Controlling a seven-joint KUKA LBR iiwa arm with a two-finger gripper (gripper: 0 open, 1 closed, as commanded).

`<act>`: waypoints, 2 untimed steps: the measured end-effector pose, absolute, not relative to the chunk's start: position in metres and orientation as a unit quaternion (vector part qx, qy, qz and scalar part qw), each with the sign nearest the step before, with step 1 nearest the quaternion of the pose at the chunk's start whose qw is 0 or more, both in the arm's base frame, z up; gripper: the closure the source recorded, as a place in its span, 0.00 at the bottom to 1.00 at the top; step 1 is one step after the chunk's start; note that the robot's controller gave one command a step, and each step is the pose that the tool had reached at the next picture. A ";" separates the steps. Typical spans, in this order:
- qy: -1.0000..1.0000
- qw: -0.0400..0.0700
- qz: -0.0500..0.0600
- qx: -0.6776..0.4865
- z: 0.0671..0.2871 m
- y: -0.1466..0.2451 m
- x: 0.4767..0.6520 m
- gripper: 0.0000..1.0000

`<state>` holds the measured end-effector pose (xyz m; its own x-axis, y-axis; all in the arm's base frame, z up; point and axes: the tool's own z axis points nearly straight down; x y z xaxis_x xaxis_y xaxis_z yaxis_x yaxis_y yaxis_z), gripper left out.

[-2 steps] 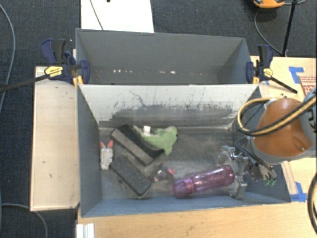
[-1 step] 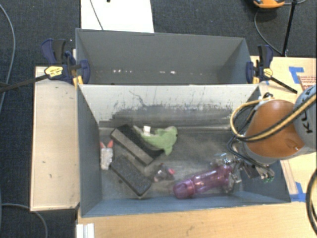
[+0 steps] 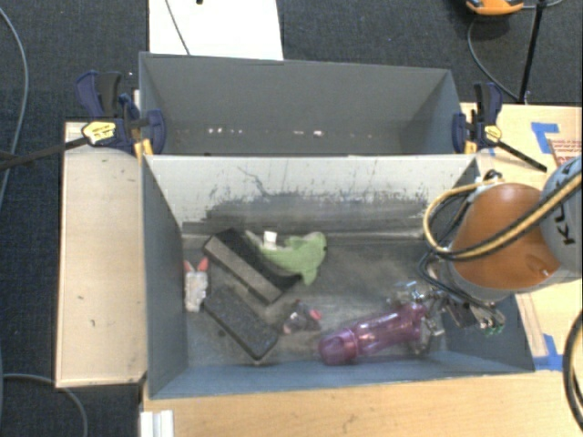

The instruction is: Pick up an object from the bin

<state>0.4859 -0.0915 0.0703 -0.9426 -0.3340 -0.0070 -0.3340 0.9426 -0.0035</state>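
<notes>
Purple bottle (image 3: 369, 334) at bin (image 3: 164, 271) front, claw (image 3: 426, 315) at its rt end.

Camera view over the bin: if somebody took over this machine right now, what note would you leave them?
Gripper: low in the front right corner of the bin, at the right end of the purple bottle; whether it grips the bottle cannot be told.
Things: the purple bottle lies on its side along the front wall; green soft thing toward the back; two black blocks left of centre; white and red thing by the left wall.
Done: arm down at the bottle.
Left: nothing lifted out yet.
</notes>
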 end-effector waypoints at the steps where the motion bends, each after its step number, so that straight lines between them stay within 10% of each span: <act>1: 0.986 0.004 -0.001 -0.170 0.071 -0.092 0.486 1.00; 2: 0.976 0.007 -0.003 -0.217 0.113 -0.088 0.499 1.00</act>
<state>0.4986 -0.0881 0.1126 -0.9059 -0.4234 -0.0130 -0.4233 0.9059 -0.0083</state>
